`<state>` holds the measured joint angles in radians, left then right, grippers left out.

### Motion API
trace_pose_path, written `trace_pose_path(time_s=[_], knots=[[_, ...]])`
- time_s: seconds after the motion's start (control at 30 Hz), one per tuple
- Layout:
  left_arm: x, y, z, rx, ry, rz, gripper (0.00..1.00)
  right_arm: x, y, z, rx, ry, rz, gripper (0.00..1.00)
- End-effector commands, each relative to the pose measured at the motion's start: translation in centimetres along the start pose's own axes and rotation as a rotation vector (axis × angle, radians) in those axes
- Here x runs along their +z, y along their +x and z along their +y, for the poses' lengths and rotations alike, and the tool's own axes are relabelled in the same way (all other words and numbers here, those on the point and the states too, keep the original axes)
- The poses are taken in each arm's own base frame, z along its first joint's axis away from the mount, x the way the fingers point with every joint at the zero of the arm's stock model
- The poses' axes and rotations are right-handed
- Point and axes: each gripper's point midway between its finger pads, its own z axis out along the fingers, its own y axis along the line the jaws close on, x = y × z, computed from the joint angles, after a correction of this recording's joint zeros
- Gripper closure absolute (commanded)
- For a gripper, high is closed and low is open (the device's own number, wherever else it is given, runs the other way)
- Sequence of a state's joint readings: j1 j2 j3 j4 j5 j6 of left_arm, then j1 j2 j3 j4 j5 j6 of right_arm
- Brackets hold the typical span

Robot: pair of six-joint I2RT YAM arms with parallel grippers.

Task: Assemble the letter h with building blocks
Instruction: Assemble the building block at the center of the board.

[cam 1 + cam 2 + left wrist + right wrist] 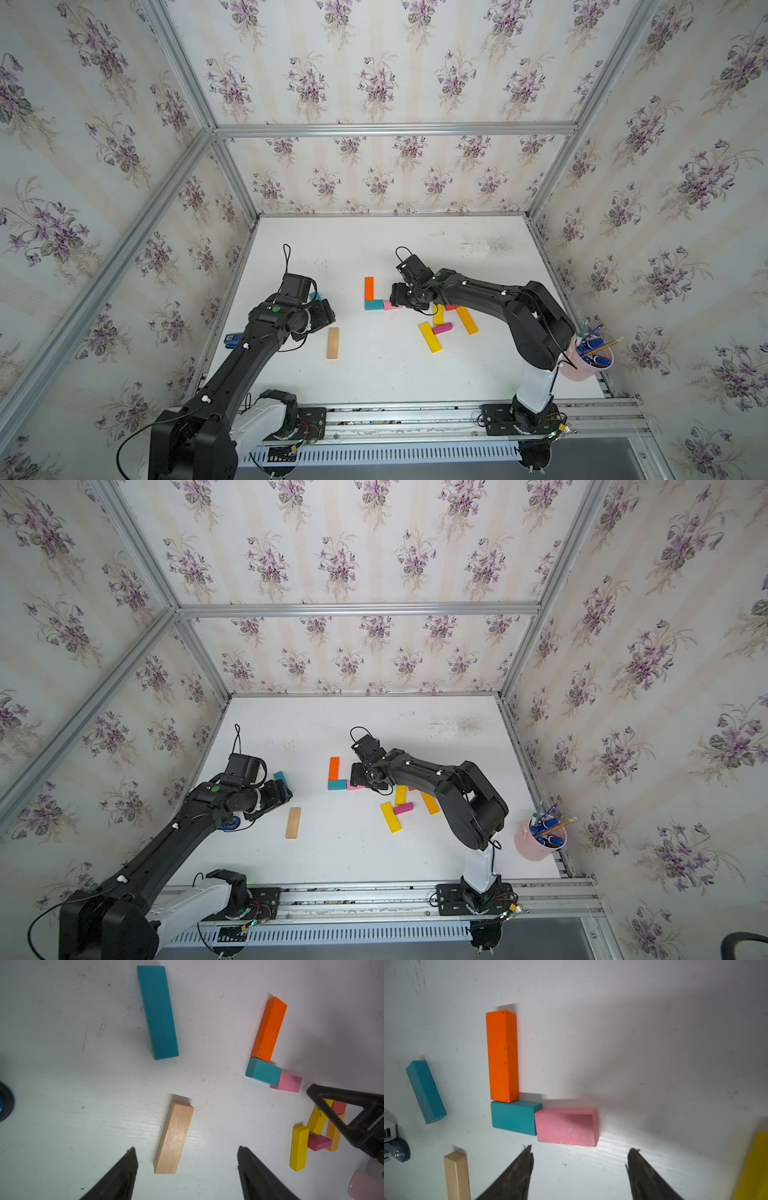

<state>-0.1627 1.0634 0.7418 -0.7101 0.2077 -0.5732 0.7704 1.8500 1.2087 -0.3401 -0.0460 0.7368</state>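
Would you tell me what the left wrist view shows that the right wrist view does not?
Only left wrist: the magenta block, red block, amber block and the open left hand. Only right wrist: no extra block, just both fingers of the open right hand. Both: the orange block, short teal block, pink block, long teal block and wooden block.

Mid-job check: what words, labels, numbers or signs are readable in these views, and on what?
No text can be read anywhere.
building blocks: plain faces, no print.
small blue device: any markings too small to read.
pens in the pink cup: any print too small to read.
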Motion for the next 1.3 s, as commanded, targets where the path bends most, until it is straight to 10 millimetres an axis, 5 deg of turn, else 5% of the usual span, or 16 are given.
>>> trace_pose_path(time_s=[0.0,0.33,0.8,1.27], knots=[[-0.1,-0.2,-0.2,0.012,0.008,-0.009,0.22,-1.0,0.3,0.4,0.016,-0.005,-0.024,0.31],[-0.3,-0.4,-0.4,0.004,0.018,-0.012,0.22,0.8,3.7,-3.7,-0.118,0.306,-0.008,0.30],[-0.3,-0.5,-0.4,0.008,0.013,-0.014,0.22,3.2,3.3,-2.6,-0.143,0.291,0.015,0.29],[-0.2,-0.4,-0.3,0.006,0.012,-0.010,0.22,2.1,3.1,-1.8,-0.148,0.265,0.008,0.29]])
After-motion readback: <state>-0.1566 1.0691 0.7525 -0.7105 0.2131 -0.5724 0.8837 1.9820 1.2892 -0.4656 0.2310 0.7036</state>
